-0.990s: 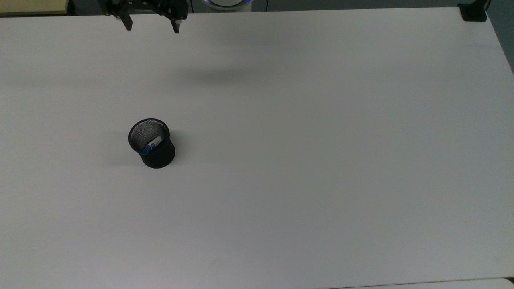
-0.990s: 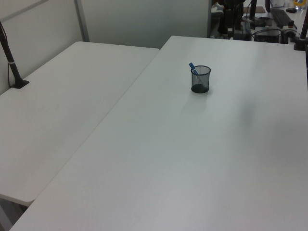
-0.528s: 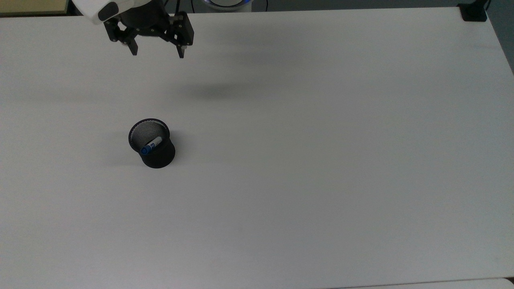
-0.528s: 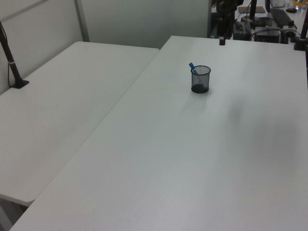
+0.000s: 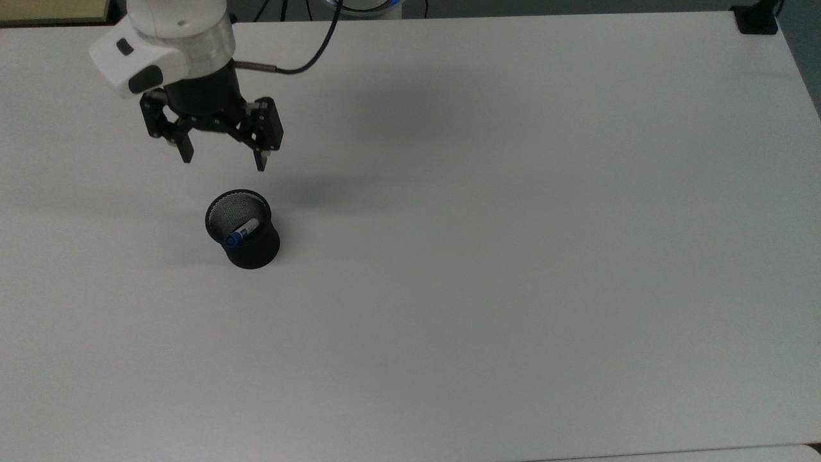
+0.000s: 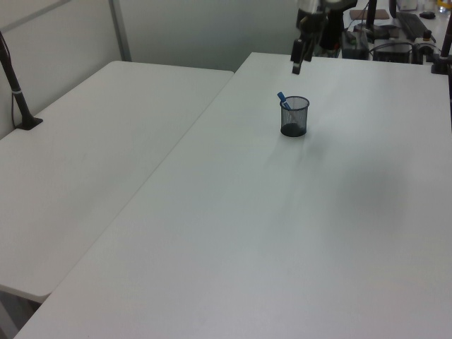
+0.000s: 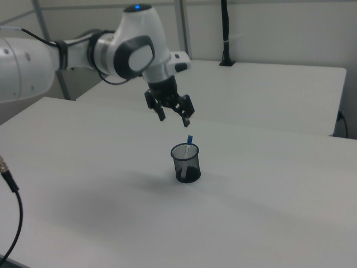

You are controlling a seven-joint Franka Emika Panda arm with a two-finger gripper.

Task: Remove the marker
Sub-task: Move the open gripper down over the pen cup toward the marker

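The marker, white with a blue cap, leans inside a black mesh cup on the white table. Its blue end pokes above the cup's rim. My gripper hangs open in the air, just beyond the cup toward the top view's top, with nothing between its fingers. In the right view the gripper is above and slightly left of the cup. In the left view a finger shows above the cup.
The white table stretches wide around the cup. A second white table adjoins it on the left view's left. A black clamp sits at the top view's top right corner. A black cable trails from my wrist.
My gripper has come down from the table's far edge toward the cup and now hangs close above it, still open. The cup and marker have not moved.
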